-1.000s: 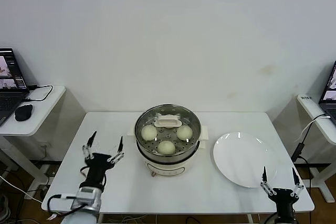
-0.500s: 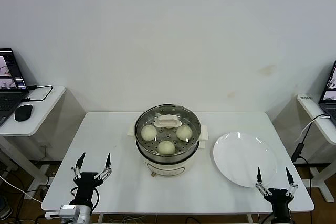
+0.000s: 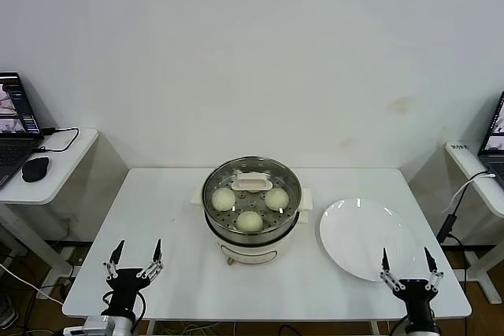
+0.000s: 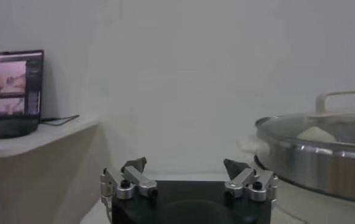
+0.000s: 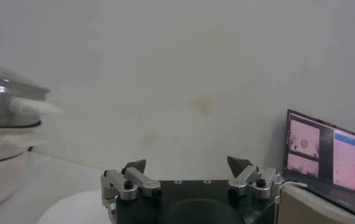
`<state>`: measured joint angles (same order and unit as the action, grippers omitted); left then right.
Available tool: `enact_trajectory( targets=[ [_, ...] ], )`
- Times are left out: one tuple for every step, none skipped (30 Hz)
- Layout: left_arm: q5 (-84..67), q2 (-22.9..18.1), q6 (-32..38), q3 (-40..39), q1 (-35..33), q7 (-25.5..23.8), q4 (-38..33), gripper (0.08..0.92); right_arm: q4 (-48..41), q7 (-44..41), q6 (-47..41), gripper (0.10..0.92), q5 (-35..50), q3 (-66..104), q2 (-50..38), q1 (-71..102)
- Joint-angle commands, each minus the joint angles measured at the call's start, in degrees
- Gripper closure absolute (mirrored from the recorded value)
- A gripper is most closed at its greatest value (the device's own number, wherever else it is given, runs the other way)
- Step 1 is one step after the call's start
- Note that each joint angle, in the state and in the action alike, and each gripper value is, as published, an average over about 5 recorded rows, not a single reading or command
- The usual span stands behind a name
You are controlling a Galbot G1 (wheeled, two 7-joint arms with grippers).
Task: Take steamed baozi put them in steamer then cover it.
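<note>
Head view: the steamer (image 3: 252, 208) stands at the middle of the white table (image 3: 189, 273), its clear glass lid (image 3: 252, 191) seated on the rim with the cream handle (image 3: 252, 184) toward 12 o'clock. Under the glass, three steamed baozi (image 3: 250, 220) show plainly on the perforated tray, at about 9, 3 and 6 o'clock; a fourth, if present, would sit under the handle and cannot be made out. At the steamer's 3 o'clock lies a white plate (image 3: 366, 240) with nothing on it. The left gripper (image 3: 135, 260) hangs at the table's near edge, about 7 o'clock from the steamer, jaws spread wide and empty. The right gripper (image 3: 407, 264) sits at about 5 o'clock, by the plate's near rim, jaws likewise wide and empty.

Left wrist view: the left gripper (image 4: 188, 171) points past the steel wall of the steamer (image 4: 323, 158), buns pale under the lid (image 4: 323, 122). A laptop (image 4: 13, 91) glows on a side desk (image 4: 40, 137); its screen text is unreadable.

Right wrist view: the right gripper (image 5: 189, 171) gapes, the steamer (image 5: 7, 128) well apart. A second laptop (image 5: 324, 152) shows no legible writing.
</note>
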<state>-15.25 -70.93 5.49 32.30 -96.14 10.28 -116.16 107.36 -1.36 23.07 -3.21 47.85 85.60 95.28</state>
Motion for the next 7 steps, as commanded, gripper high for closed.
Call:
enact_trajectory(
  targets=[
    [-1.2, -0.1, 0.0, 0.3, -0.6, -0.4, 0.7, 0.177, 0.1, -0.3, -0.1, 0.203, 0.3, -0.2, -0.1, -0.1],
    [-1.2, -0.1, -0.1, 0.3, -0.6, -0.5, 0.7, 0.177, 0.1, -0.3, -0.1, 0.203, 0.3, -0.2, -0.1, -0.1],
    [-1.2, -0.1, -0.1, 0.2, -0.7, -0.6, 0.7, 0.177, 0.1, -0.3, -0.2, 0.202, 0.3, -0.2, -0.1, -0.1],
    [-1.2, 0.0, -0.2, 0.2, -0.7, -0.6, 0.7, 0.177, 0.2, -0.3, -0.3, 0.202, 0.3, -0.2, -0.1, 0.0],
    [-1.2, -0.1, -0.3, 0.2, -0.8, -0.6, 0.7, 0.177, 0.3, -0.4, -0.4, 0.202, 0.4, -0.3, 0.0, 0.0],
    [-1.2, -0.1, -0.3, 0.2, -0.8, -0.7, 0.7, 0.177, 0.4, -0.4, -0.5, 0.202, 0.4, -0.3, 0.0, 0.0],
    [-1.2, -0.1, -0.4, 0.2, -0.9, -0.7, 0.6, 0.177, 0.5, -0.4, -0.6, 0.202, 0.4, -0.3, 0.0, 0.0]
  ],
)
